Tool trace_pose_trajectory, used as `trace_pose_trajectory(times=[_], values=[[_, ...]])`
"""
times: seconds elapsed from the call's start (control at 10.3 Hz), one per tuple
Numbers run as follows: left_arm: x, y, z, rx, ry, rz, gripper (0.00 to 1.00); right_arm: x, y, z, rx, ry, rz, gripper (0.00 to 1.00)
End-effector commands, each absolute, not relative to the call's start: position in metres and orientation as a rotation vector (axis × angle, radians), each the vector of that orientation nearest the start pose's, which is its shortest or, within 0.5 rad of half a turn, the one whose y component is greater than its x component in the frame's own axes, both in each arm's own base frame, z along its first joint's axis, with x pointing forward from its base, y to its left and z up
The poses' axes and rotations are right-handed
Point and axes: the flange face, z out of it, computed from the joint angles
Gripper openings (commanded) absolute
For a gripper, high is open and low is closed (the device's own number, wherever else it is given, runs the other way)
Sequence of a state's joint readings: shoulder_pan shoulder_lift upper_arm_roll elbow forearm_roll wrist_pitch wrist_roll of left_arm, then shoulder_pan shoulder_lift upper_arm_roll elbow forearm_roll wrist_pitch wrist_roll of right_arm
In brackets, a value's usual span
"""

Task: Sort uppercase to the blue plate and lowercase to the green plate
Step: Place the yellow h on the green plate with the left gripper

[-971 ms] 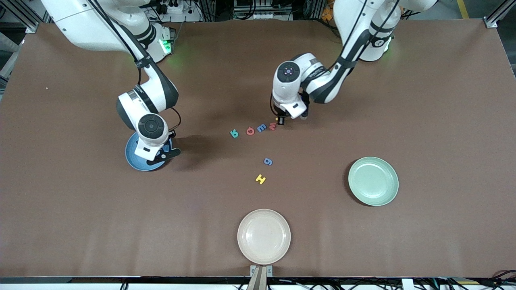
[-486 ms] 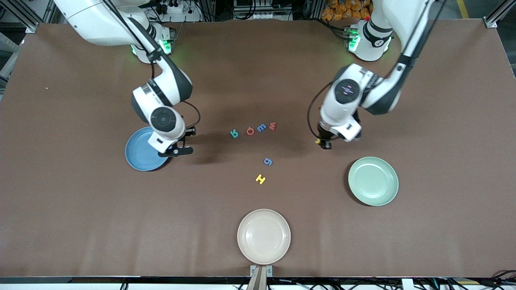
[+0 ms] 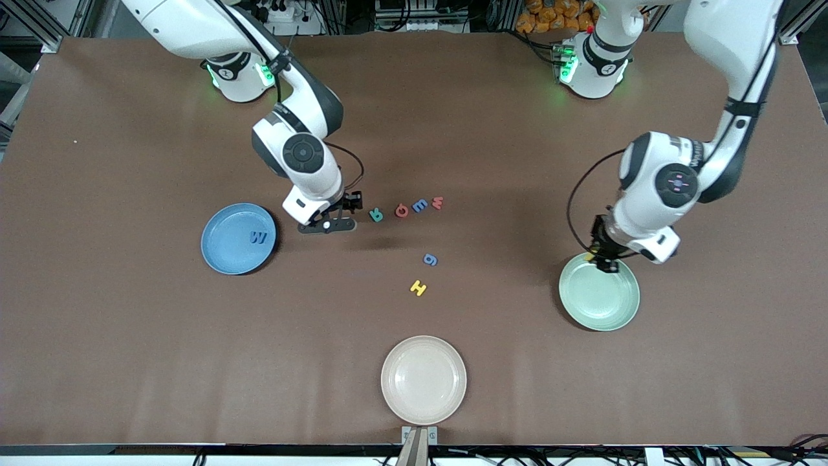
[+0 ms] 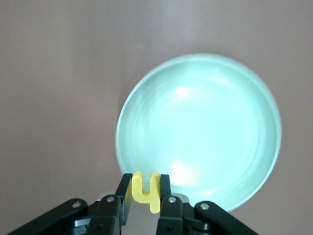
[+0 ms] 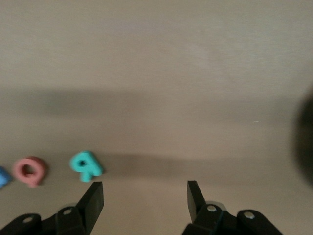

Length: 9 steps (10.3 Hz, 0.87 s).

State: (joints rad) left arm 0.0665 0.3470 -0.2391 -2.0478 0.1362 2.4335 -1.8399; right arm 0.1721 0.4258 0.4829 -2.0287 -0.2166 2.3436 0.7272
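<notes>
Yellow lowercase h [image 4: 146,191] clamped between the fingers of the left gripper [image 3: 607,262], up in the air over the rim of the green plate [image 3: 608,304] on the side toward the arm bases. Green plate otherwise bare, sitting toward the left arm's end of the counter [image 3: 711,362].

Right gripper [image 3: 326,225] with jaws apart and holding nothing, hanging low over bare counter between the blue plate [image 3: 223,249] and the teal-green R [image 3: 376,215], just beside the R (seen close by in the right wrist view too).

Blue W [image 3: 258,237] lying flat in the blue plate, toward the right arm's end of the counter.

Four letters in a row near mid-counter: teal-green R, then red G-like letter [image 3: 402,210], blue m-like letter [image 3: 420,206], red w [image 3: 438,202], each just beside the next but apart. Blue g [image 3: 430,259] nearer to the front camera than that row, yellow H [image 3: 418,287] nearer again.

Cream plate [image 3: 424,380] nearest the front camera, bare, well apart from the letters.
</notes>
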Motion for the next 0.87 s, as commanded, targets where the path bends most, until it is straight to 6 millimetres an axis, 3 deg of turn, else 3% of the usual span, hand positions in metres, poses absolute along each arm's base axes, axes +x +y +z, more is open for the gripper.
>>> trace_pose_trajectory(times=[0.0, 0.1, 0.29, 0.58, 0.78], values=[[0.631, -0.079, 0.27, 2.167, 2.183, 0.067, 0.25, 0.466, 0.378, 0.236, -3.057, -0.004, 0.059, 0.77], [0.644, -0.078, 0.263, 2.166, 2.181, 0.079, 0.99, 0.46, 0.388, 0.227, -3.032, 0.008, 0.05, 0.77], [0.645, -0.084, 0.258, 2.242, 2.139, 0.134, 1.0, 0.454, 0.397, 0.21, -3.02, 0.005, 0.049, 0.77], [0.638, -0.11, 0.251, 2.286, 2.103, 0.12, 1.0, 0.45, 0.398, 0.185, -3.015, -0.067, 0.027, 0.76], [0.628, -0.129, 0.245, 2.329, 2.076, 0.102, 1.0, 0.449, 0.398, 0.181, -3.024, -0.104, 0.014, 0.66]])
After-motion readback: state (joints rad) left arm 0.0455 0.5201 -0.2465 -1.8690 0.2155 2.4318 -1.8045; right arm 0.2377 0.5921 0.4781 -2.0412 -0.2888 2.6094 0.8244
